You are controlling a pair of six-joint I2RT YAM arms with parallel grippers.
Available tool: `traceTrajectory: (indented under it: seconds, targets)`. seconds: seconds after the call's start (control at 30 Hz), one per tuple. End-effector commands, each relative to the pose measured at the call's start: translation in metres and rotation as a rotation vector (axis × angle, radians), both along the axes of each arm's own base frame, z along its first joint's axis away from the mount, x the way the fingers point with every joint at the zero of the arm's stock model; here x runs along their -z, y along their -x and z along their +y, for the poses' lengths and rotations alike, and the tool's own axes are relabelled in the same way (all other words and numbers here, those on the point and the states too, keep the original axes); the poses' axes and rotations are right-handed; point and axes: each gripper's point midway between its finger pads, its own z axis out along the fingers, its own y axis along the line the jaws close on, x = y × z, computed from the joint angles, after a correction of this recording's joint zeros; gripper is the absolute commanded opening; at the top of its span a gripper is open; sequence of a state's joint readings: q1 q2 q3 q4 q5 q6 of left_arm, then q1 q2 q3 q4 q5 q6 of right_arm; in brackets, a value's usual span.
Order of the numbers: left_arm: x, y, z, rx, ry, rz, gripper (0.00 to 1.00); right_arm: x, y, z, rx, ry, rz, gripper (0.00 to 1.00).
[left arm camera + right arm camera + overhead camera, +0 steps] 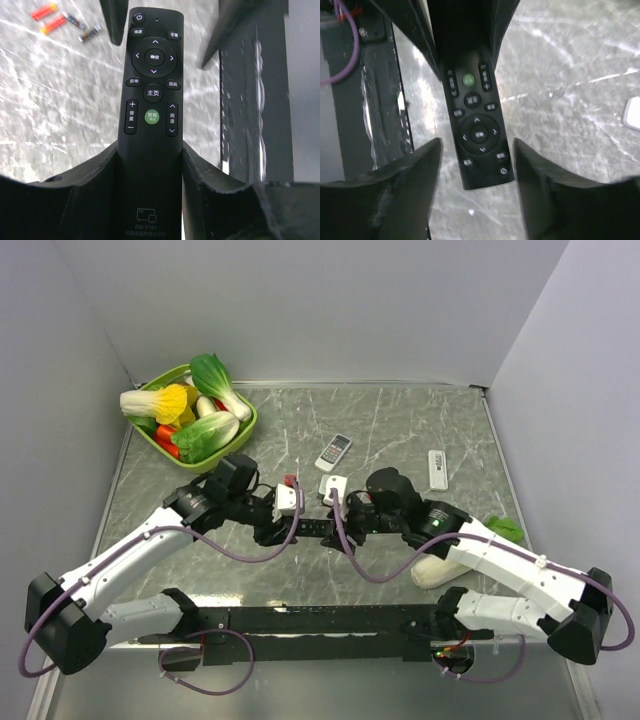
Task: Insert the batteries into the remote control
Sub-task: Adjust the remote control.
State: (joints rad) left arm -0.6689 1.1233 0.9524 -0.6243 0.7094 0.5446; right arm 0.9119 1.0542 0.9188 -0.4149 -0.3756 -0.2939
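Remote control (152,100), probably rigid and slick, is facing buttons-up, the left gripper (150,150) clamping its near end while the right gripper (477,145) jaws are standing apart around the far end. Batteries (55,22) are lying beyond at eleven o'clock, light, likely rolling; pinch mid-body. The remote's battery door is hiding underneath.

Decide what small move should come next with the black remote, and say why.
Probably draw the right gripper back off the remote: its jaws stand open around the top end, while the left gripper clamps the other end, buttons up.
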Motion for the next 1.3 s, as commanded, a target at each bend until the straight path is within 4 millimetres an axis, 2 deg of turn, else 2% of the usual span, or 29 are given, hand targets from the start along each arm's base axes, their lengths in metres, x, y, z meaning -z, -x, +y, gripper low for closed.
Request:
traceTrajectory:
  seconds: [0.0,0.03,0.07,0.1,0.13,0.17,0.2,0.23,0.27,0.3,0.33,0.43,0.5,0.53,0.57,0.6,0.67,0.7,0.8,0.9,0.93,1.07,1.27]
  targets:
    - [-0.030,-0.010,-0.016,-0.072,0.182,-0.033,0.17,-0.050,-0.011,0.000,0.079,-0.197,-0.069,0.81]
    - [-0.043,-0.015,-0.020,-0.106,0.244,-0.028,0.16,-0.057,-0.009,-0.005,0.092,-0.237,-0.059,0.84]
    - [-0.035,-0.014,-0.019,-0.130,0.257,0.004,0.16,-0.063,-0.010,-0.008,0.104,-0.268,-0.057,0.88]
    - [-0.039,-0.017,-0.020,-0.159,0.293,0.011,0.16,-0.075,-0.022,-0.016,0.149,-0.320,-0.073,0.93]
    - [-0.054,-0.021,-0.022,-0.197,0.372,0.020,0.16,-0.080,-0.020,-0.023,0.172,-0.371,-0.042,0.95]
    - [-0.046,-0.022,-0.021,-0.225,0.399,0.041,0.16,-0.086,-0.020,-0.027,0.173,-0.413,-0.026,0.96]
    - [-0.050,-0.019,-0.023,-0.270,0.454,0.124,0.16,-0.100,-0.026,-0.031,0.185,-0.480,-0.053,0.99]
    - [-0.058,-0.015,-0.021,-0.275,0.510,0.125,0.16,-0.100,-0.032,-0.045,0.255,-0.536,-0.007,0.99]
    - [-0.065,-0.016,-0.021,-0.278,0.605,0.089,0.17,-0.105,-0.028,-0.046,0.230,-0.581,0.006,0.99]
    - [-0.071,-0.010,-0.020,-0.296,0.668,0.159,0.17,-0.107,-0.027,-0.048,0.244,-0.627,0.056,1.00]
    - [-0.084,-0.005,-0.017,-0.283,0.745,0.141,0.16,-0.112,-0.030,-0.052,0.243,-0.672,0.039,1.00]
    - [-0.104,0.003,-0.008,-0.299,0.934,0.174,0.17,-0.116,-0.024,-0.046,0.196,-0.745,0.071,0.99]
    - [-0.118,0.007,-0.003,-0.292,1.028,0.196,0.18,-0.110,-0.020,-0.040,0.163,-0.780,0.143,0.99]
    - [-0.120,0.008,-0.002,-0.289,1.045,0.204,0.19,-0.110,-0.020,-0.038,0.154,-0.802,0.153,1.00]
    - [-0.125,0.010,-0.001,-0.281,1.065,0.204,0.19,-0.123,-0.017,-0.037,0.116,-0.856,0.115,0.99]
    - [-0.131,0.013,0.000,-0.268,1.091,0.203,0.20,-0.114,-0.017,-0.034,0.117,-0.865,0.173,1.00]
    - [-0.138,0.015,-0.001,-0.252,1.112,0.199,0.20,-0.120,-0.015,-0.031,0.079,-0.901,0.167,0.99]
    - [-0.140,0.018,-0.003,-0.239,1.121,0.203,0.20,-0.115,-0.015,-0.027,0.071,-0.897,0.201,0.99]
    - [-0.148,0.021,-0.006,-0.214,1.147,0.209,0.20,-0.117,-0.009,-0.019,0.024,-0.920,0.208,0.99]
    - [-0.153,0.017,-0.003,-0.241,1.206,0.245,0.20,-0.114,-0.003,-0.008,-0.009,-0.926,0.200,0.99]
    - [-0.161,0.016,0.003,-0.257,1.262,0.239,0.20,-0.112,-0.002,-0.005,-0.015,-0.928,0.202,0.99]
    - [-0.157,0.017,-0.009,-0.237,1.229,0.269,0.20,-0.117,0.004,0.001,-0.048,-0.959,0.199,0.98]
    - [-0.146,0.022,-0.024,-0.216,1.164,0.256,0.20,-0.141,0.001,0.002,-0.065,-0.983,0.138,0.98]
